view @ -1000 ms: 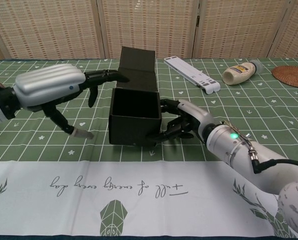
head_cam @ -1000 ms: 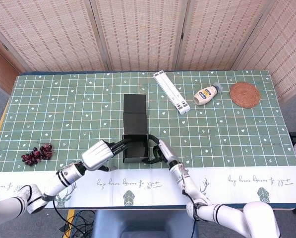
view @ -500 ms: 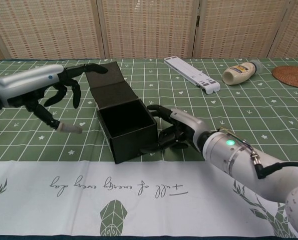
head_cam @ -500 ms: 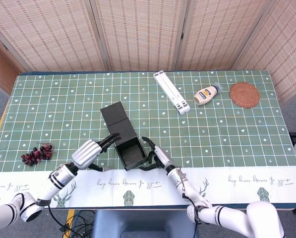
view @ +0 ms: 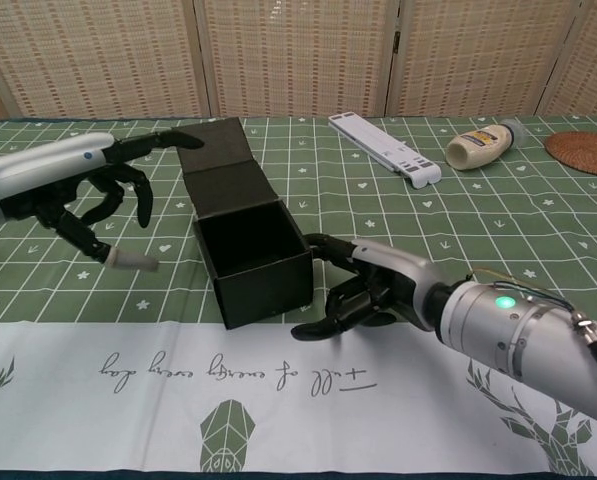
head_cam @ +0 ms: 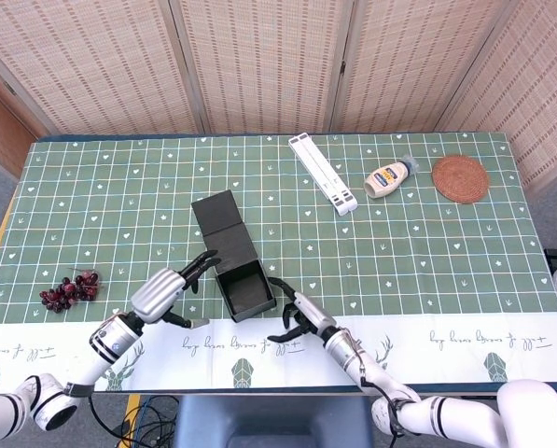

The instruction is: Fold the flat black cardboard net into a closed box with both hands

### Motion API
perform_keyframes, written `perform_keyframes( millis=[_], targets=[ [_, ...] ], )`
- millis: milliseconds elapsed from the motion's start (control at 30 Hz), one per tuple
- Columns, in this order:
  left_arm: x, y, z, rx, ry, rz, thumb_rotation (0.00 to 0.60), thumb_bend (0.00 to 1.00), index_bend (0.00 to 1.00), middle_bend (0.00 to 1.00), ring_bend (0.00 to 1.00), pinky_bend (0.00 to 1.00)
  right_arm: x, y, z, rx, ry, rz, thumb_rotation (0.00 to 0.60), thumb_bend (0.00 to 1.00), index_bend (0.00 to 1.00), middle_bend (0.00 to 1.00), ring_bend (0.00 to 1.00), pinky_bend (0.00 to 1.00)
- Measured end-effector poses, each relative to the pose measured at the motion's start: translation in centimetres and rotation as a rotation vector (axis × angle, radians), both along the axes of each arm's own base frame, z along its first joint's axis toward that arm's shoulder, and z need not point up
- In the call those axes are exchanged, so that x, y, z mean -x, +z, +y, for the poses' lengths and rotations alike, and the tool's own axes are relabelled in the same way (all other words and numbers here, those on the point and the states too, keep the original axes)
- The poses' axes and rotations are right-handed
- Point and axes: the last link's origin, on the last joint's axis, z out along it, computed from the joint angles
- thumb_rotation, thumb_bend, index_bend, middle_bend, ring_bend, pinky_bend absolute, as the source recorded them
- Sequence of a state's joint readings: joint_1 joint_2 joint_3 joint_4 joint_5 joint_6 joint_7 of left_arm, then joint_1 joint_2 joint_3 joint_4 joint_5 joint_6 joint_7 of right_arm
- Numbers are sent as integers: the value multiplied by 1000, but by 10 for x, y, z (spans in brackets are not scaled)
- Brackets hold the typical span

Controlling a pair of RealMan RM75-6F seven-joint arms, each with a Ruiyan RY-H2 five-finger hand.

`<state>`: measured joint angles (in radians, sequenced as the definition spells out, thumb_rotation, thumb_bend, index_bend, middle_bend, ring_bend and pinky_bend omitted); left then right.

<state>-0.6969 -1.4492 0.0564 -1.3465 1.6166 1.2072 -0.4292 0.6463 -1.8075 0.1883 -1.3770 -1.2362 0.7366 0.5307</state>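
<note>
The black cardboard box (head_cam: 245, 291) (view: 253, 268) stands open-topped near the front of the table, turned slightly askew. Its lid flap (head_cam: 220, 224) (view: 218, 160) slopes up behind it. My left hand (head_cam: 166, 294) (view: 73, 185) hovers at the box's left with fingers spread, one fingertip reaching toward the flap's left edge; I cannot tell whether it touches. My right hand (head_cam: 301, 317) (view: 373, 295) is just off the box's front right corner, fingers apart and holding nothing.
A bunch of dark grapes (head_cam: 68, 289) lies at the front left. At the back right are a white folding stand (head_cam: 323, 174) (view: 386, 148), a squeeze bottle (head_cam: 390, 177) (view: 483, 146) and a woven coaster (head_cam: 461, 177) (view: 586, 150). A white printed band runs along the tablecloth's front edge (view: 278, 380).
The box has turned from square to askew. My right hand let go of the box's right wall and drew back toward the front edge. My left hand pulled back leftward.
</note>
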Motion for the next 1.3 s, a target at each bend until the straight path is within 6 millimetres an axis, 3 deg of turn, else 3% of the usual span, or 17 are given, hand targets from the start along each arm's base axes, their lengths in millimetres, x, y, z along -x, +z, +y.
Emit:
perform_keyframes(
  millis=[267,467,600,700,800,933,1067,1300],
  targets=[
    [6,3,-4,7,36,0,600,148,0,15,478,794,-3,7,18,-39,33,-9,600,0,0,17,650,1000],
    [13,0,-4,51,103,-13,600,148,0,0,480,794,-3,29,21,-13,70,-18,600,0,0,24,650,1000],
    [18,-4,-1,103,185,-53,600,148,0,0,489,797,-9,62,19,49,124,-38,600,0,0,29,650,1000],
    [23,-9,2,152,272,-90,600,148,0,0,570,804,-15,93,9,127,163,-48,600,0,0,33,650,1000],
    [29,-17,6,187,362,-132,600,148,0,0,522,805,-20,125,-8,241,198,-44,600,0,0,37,650,1000],
    [36,-26,8,200,410,-145,600,148,0,0,501,805,-25,151,-21,325,199,-52,600,0,0,36,650,1000],
    [41,-35,7,217,439,-150,600,149,0,0,507,805,-23,158,-24,339,183,-64,600,0,0,37,650,1000],
    [45,-42,1,227,456,-164,600,148,0,0,538,805,-16,153,-19,306,169,-75,600,0,0,37,650,1000]
  ],
)
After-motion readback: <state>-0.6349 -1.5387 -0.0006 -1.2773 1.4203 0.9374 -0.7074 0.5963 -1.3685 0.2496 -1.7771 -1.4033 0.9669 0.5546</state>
